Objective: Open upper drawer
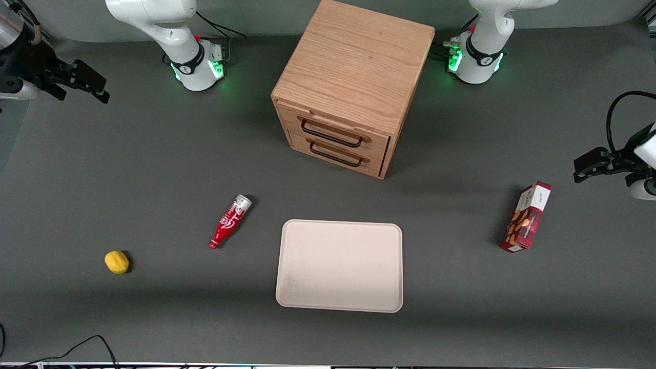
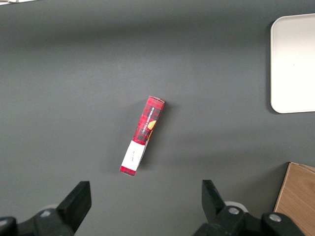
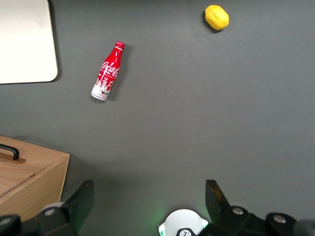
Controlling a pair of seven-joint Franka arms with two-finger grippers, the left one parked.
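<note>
My gripper [image 1: 84, 82] hangs spread wide, well off; upper drawer [image 1: 335, 129] shut; next, reach its black handle [image 1: 330, 134].

a robotics lab: two arm bases [image 1: 197, 64] bolted onto a grey test table [image 1: 102, 169].

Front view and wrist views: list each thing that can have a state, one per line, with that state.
upper drawer: shut, handle untouched.
lower drawer: shut.
gripper: open, holding nothing, raised at the working arm's end of the table, apart from the cabinet.
bottle: lying on its side.
box: lying down, unopened.
tray: flat, nothing on it.
lemon: whole, resting on the table.
</note>
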